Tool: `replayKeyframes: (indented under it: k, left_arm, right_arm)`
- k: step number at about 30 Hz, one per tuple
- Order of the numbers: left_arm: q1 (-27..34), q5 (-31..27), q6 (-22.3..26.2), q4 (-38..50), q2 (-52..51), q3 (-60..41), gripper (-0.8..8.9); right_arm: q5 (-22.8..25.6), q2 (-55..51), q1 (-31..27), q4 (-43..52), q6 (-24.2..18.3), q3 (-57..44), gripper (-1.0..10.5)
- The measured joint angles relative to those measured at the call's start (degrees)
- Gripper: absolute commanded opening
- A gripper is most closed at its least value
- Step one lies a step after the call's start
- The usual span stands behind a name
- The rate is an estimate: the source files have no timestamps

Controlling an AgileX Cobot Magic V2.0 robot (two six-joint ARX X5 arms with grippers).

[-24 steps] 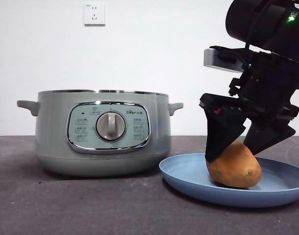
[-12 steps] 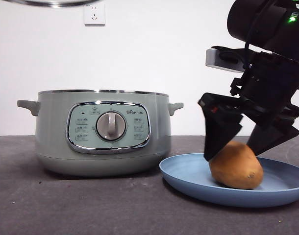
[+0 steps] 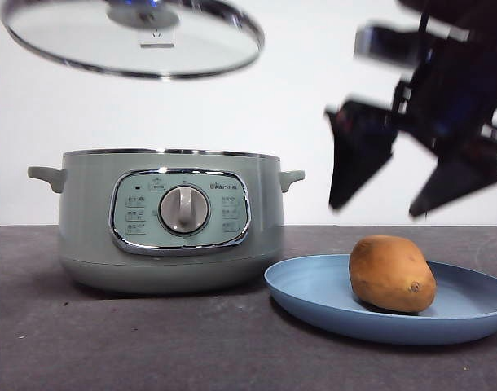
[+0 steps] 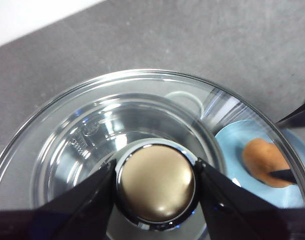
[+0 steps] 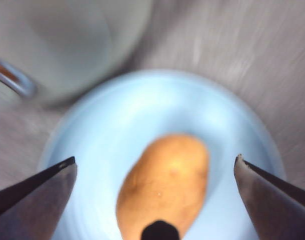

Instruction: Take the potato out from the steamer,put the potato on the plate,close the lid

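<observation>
The tan-orange potato (image 3: 393, 274) lies on the light-blue plate (image 3: 314, 297) at the right; both show in the right wrist view, the potato (image 5: 165, 187) on the plate (image 5: 107, 125). My right gripper (image 3: 415, 191) is open and empty, hanging blurred above the potato (image 4: 265, 161). My left gripper (image 4: 155, 182) is shut on the knob (image 4: 156, 183) of the glass lid (image 3: 133, 39), held tilted high above the open sage-green steamer (image 3: 167, 218).
A dark grey table (image 3: 151, 342) carries the steamer and the plate. A white wall with a socket stands behind. The steamer's side handle (image 3: 292, 177) is near the plate's far edge.
My right gripper has let go of the potato and risen well above it. The lid, held by my left gripper, has come down into view over the steamer.
</observation>
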Motion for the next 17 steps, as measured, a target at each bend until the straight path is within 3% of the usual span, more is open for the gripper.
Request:
replayKeyframes:
  k: [11, 17]
  left_arm:
    - [-0.02, -0.31, 1.07, 7.43, 11.39, 0.0, -0.09]
    - [-0.02, -1.49, 1.46, 8.44, 15.12, 0.02, -0.09]
  right_arm:
    - [2.58, -27.28, -0.35, -4.22, 0.22, 2.03, 6.0]
    - [3.65, -34.69, -0.35, -6.45, 0.68, 2.08, 6.0]
